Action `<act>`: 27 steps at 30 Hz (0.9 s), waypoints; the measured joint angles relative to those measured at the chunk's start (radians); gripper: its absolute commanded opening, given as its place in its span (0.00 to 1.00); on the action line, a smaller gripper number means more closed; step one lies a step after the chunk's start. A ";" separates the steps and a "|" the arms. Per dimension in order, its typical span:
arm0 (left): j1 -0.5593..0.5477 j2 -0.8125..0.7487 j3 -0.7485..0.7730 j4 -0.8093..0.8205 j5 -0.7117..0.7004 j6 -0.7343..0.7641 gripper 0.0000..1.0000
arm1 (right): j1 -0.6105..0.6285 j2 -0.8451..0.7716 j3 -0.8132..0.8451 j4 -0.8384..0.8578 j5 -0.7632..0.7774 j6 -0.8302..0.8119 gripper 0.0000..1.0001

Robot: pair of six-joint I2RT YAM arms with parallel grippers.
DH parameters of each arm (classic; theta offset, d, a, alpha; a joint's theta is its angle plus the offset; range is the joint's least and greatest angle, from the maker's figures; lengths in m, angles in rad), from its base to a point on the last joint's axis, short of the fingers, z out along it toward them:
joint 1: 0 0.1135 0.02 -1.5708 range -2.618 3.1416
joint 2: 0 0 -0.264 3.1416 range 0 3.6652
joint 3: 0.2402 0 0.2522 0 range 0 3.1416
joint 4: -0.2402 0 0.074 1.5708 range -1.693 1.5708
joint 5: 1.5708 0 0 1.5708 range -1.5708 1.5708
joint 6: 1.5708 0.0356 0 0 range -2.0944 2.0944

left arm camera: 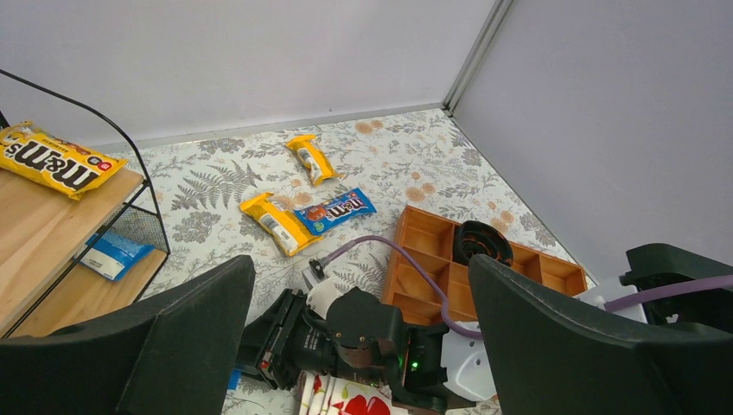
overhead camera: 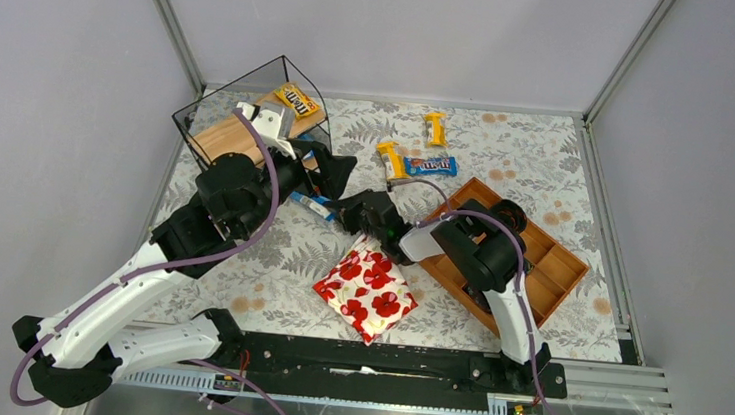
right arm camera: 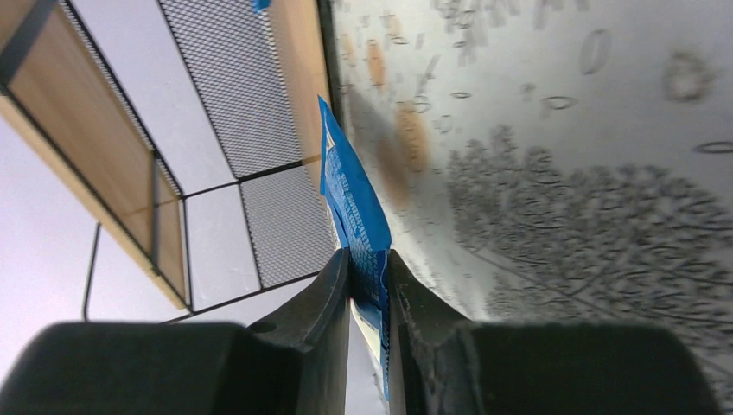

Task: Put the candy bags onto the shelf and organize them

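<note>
Top external shows three candy bags [overhead camera: 430, 165] on bench [overhead camera: 549, 153], one atop shelf [overhead camera: 224, 135]; right hand [right arm camera: 367, 259] pinches a blue bag [right arm camera: 350, 190]; left hand [left arm camera: 359, 264] wide open, empty.

Partly seen: covered, cropped and blurred parts

In the overhead view only a sliver of the blue candy bag [overhead camera: 310, 203] is exposed between the left arm [overhead camera: 234, 191] and the right arm [overhead camera: 480, 253]. From the right wrist its lower end is lost between the fingers [right arm camera: 320, 311] of the right gripper [right arm camera: 367, 264], and its print is blurred past reading. The shelf [left arm camera: 52, 233] is cut by the left wrist view's left edge, and the poppy pouch [left arm camera: 346, 403] by its bottom edge. The wooden tray [overhead camera: 549, 269] is partly masked by the right arm — a dark round item [left arm camera: 481, 242] inside cannot be identified.
</note>
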 measured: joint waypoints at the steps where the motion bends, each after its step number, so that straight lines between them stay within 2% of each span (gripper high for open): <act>1: 0.000 0.000 0.000 0.000 0.000 0.000 0.99 | 0.001 -0.007 0.002 0.003 0.000 0.004 0.12; 6: 0.000 0.000 0.000 0.000 0.000 0.000 0.99 | 0.006 -0.017 0.052 0.003 0.002 0.009 0.12; 10: 0.000 0.000 0.000 0.000 0.000 0.000 0.99 | 0.013 -0.002 0.164 -0.025 0.002 0.015 0.12; 19: 0.000 -0.010 0.000 0.000 0.000 0.000 0.99 | 0.040 0.175 0.526 -0.107 0.041 0.014 0.11; 27: -0.012 -0.018 0.000 0.000 -0.001 0.000 0.99 | 0.047 0.301 0.625 -0.246 0.109 0.005 0.12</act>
